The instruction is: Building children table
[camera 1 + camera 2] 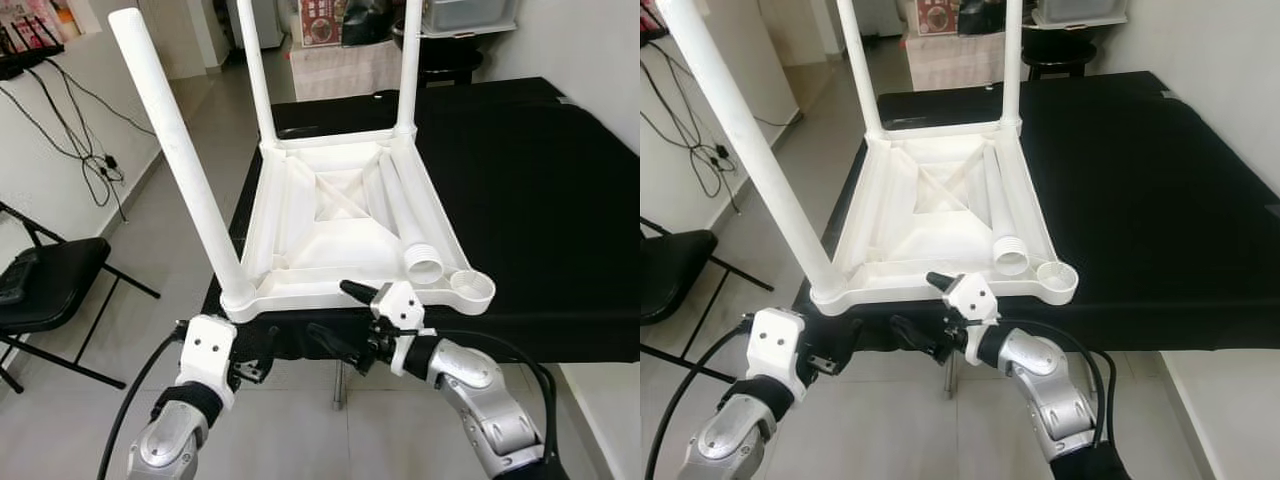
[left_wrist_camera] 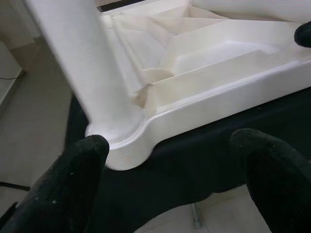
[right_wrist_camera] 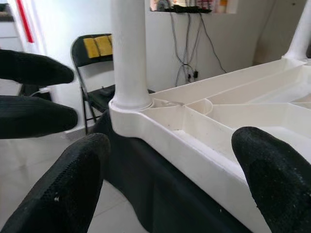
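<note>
Both head eyes looked forward and down over the upturned white plastic table (image 1: 350,220); each wrist camera sat close, facing its near-left corner leg (image 2: 92,82), shared.

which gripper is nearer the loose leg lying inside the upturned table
Right. The right gripper sits at the table's near edge, just short of the loose leg and its open end. The left gripper is by the near left corner, under the fitted leg.
</note>
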Motion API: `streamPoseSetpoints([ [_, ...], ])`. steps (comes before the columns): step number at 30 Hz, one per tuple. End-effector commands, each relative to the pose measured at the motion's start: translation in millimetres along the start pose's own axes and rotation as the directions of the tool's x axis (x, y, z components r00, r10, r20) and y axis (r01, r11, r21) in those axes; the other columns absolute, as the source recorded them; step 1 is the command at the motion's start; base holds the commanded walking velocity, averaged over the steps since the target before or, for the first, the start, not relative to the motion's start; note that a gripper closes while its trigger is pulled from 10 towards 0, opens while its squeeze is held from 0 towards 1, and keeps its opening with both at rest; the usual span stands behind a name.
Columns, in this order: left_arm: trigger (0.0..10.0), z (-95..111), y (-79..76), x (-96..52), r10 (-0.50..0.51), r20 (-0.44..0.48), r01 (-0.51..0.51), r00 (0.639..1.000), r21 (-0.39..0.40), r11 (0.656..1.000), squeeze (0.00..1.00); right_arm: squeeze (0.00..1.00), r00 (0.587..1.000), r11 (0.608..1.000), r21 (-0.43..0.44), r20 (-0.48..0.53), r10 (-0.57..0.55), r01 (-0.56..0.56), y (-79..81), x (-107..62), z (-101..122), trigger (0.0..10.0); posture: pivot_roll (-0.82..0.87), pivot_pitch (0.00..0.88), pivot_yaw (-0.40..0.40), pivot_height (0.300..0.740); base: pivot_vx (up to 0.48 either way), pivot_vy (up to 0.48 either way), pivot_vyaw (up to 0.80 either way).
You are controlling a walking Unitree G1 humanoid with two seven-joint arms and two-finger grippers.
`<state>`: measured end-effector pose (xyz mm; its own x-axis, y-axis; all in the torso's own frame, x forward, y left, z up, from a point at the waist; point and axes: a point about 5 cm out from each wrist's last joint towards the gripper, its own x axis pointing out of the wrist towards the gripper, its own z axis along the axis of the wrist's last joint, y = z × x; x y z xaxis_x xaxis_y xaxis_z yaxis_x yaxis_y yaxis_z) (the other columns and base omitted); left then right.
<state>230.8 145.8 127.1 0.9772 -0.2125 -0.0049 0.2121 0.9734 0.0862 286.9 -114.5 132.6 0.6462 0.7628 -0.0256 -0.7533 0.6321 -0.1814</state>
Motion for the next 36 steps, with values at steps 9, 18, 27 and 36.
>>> streamPoseSetpoints([
  [9, 10.0, -2.9, 2.2, 0.5, 0.007, -0.001, -0.007, 1.000, 0.027, 1.000, 0.00, 0.00, 1.000, 1.000, 0.000, 0.001, 0.015, -0.015, 2.2, 5.2, -1.9, 10.0, -0.12, 0.070, 0.076, 0.740, 0.000, 0.000, 0.00],
  [18, 10.0, 1.0, 0.4, 3.2, -0.010, 0.011, 0.010, 1.000, 0.021, 1.000, 0.00, 0.00, 1.000, 1.000, 0.015, 0.006, -0.004, 0.004, -4.8, 6.2, 1.9, 10.0, -0.13, 0.067, 0.074, 0.740, 0.000, 0.000, 0.00],
  [27, 10.0, 7.2, -5.0, 6.2, -0.060, 0.031, 0.059, 0.998, 0.028, 0.998, 0.00, 0.00, 0.996, 0.997, 0.005, 0.045, 0.073, -0.074, -2.4, 6.2, 11.5, 10.0, -0.12, 0.068, 0.070, 0.740, 0.119, 0.000, 0.18],
  [36, 10.0, 12.0, -14.4, 9.1, -0.133, 0.045, 0.132, 0.990, 0.021, 0.991, 0.00, 0.00, 0.996, 0.998, -0.029, 0.062, 0.062, -0.061, -10.0, 4.6, 20.1, 10.0, -0.11, 0.071, 0.076, 0.740, 0.360, 0.000, 0.37],
])
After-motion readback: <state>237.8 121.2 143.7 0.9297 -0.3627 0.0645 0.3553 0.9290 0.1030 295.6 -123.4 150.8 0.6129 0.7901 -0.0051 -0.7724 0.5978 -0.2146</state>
